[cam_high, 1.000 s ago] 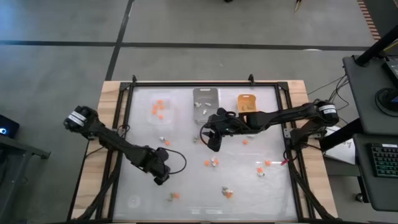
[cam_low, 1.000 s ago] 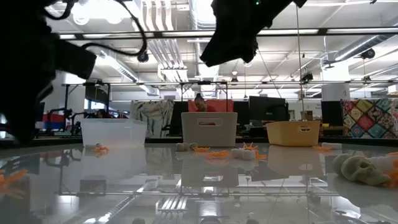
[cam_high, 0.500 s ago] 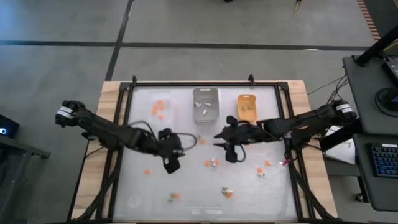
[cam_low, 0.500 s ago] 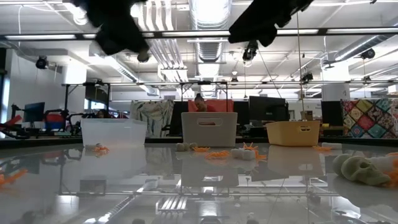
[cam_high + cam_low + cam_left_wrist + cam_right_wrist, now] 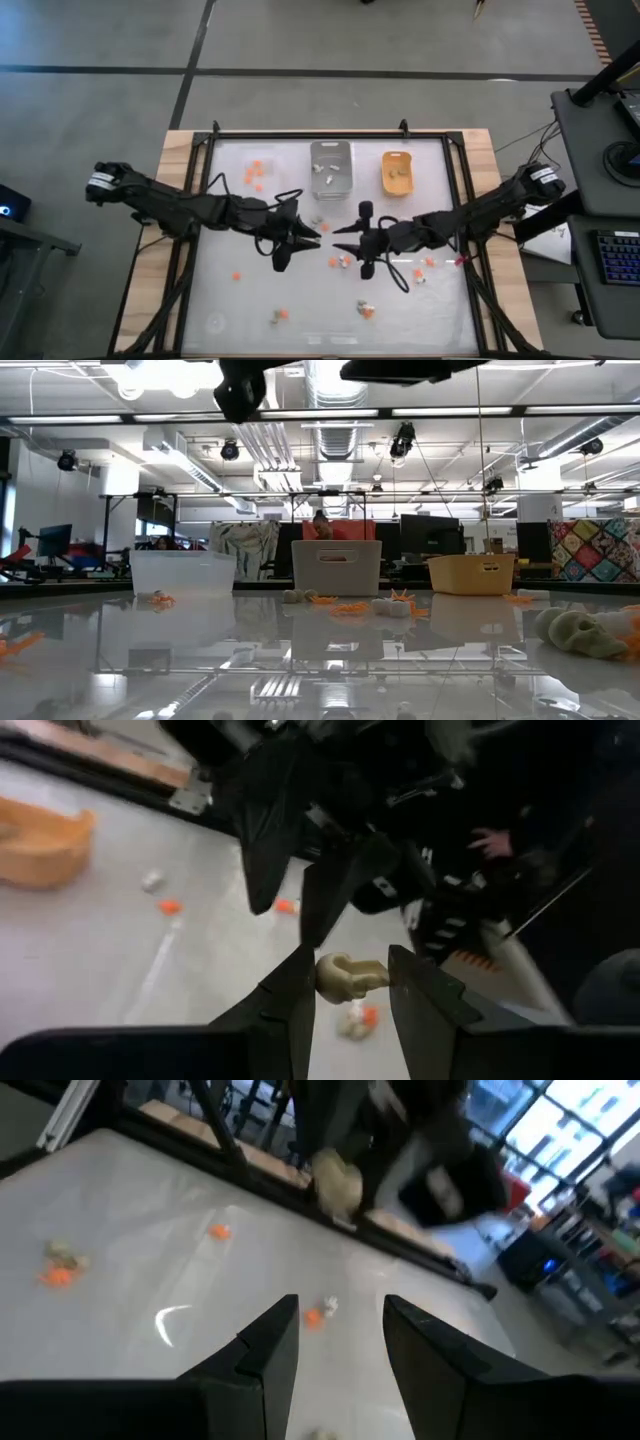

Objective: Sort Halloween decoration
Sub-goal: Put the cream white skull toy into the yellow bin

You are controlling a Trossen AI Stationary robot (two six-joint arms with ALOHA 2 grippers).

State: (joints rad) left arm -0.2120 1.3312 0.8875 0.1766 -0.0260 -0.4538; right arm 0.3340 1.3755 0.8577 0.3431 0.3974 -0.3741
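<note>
With some pieces already in the trays (image 5: 331, 165) and many loose on the desk (image 5: 240, 310), my left end effector (image 5: 350, 982) is clamped on a tan trinket (image 5: 348, 976) while the right end effector (image 5: 335, 1335) stands apart, empty.

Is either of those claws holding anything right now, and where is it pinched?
The left gripper pinches a tan trinket by its two ends between its fingertips. The right gripper is open and empty.

Open-plan robotics lab or workshop. Evidence: exposed ceiling ducts (image 5: 330, 435) and strip lights (image 5: 470, 410), rows of computer monitors (image 5: 430, 535) behind, a wood-edged white table (image 5: 178, 150) on grey concrete floor (image 5: 300, 40), and a black keyboard (image 5: 622, 260) alongside.
</note>
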